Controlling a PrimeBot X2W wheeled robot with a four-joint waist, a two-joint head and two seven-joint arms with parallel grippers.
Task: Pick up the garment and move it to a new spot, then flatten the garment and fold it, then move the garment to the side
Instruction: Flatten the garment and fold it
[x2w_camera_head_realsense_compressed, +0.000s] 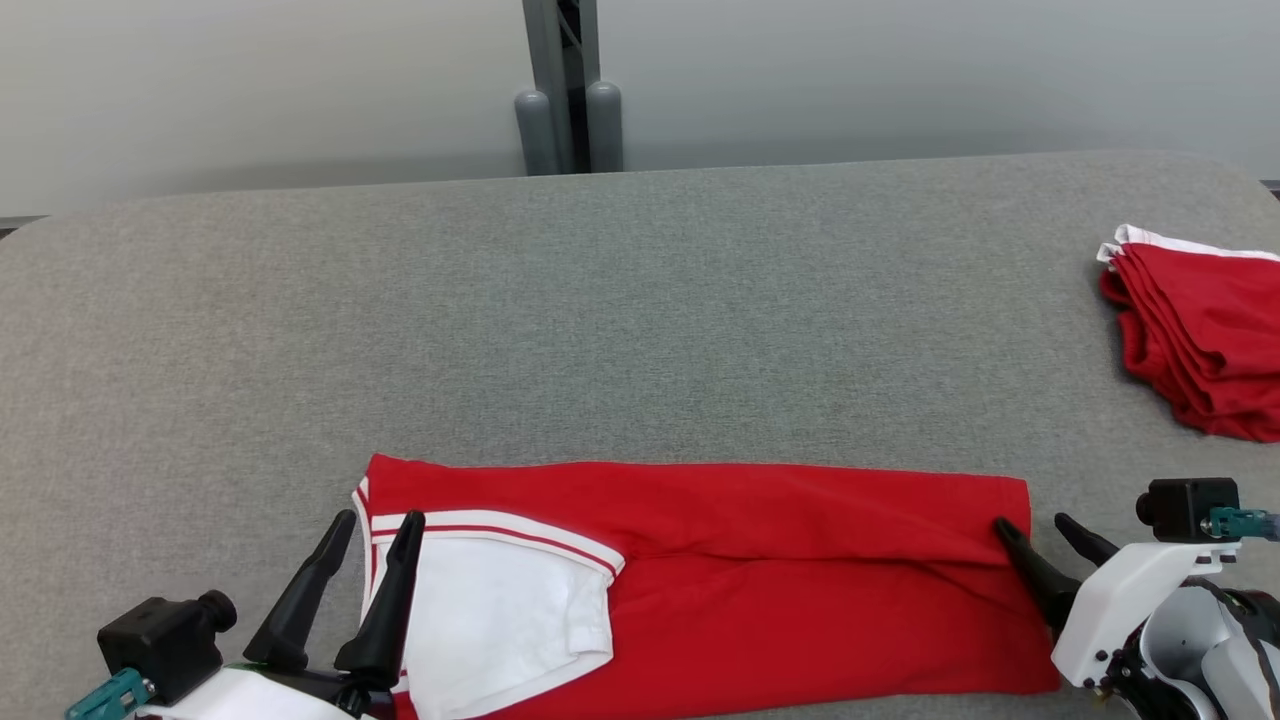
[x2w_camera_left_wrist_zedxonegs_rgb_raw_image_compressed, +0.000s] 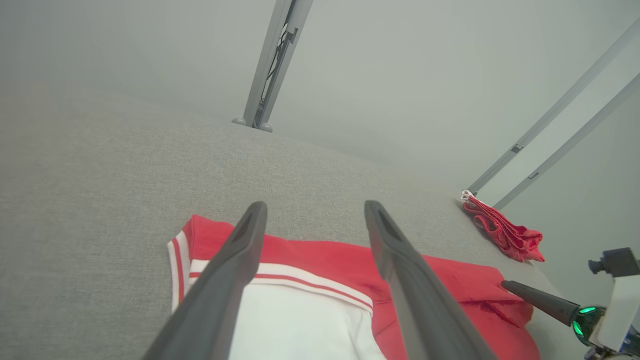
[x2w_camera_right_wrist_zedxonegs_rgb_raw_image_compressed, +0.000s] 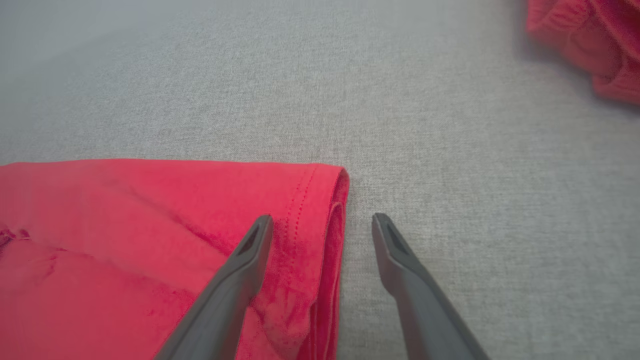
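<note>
Arms reached low over the grey table (x2w_camera_head_realsense_compressed: 640, 300), fingers angled up and away. The left gripper (x2w_camera_head_realsense_compressed: 380, 518) had its jaws spread, one finger over the white-striped end of the folded red garment (x2w_camera_head_realsense_compressed: 780, 580), the other at its edge. The right gripper (x2w_camera_head_realsense_compressed: 1031, 522), likewise spread and holding nothing, straddled the opposite hem. A red pile (x2w_camera_head_realsense_compressed: 1200, 330) lay well beyond the right jaws.

The garment (x2w_camera_head_realsense_compressed: 790, 590) is bright red, with a white part edged by a white band and one thin red stripe. The table (x2w_camera_head_realsense_compressed: 600, 320) is grey with a fine woven texture. The folded pile (x2w_camera_head_realsense_compressed: 1210, 340) is red too, with a white edge.
</note>
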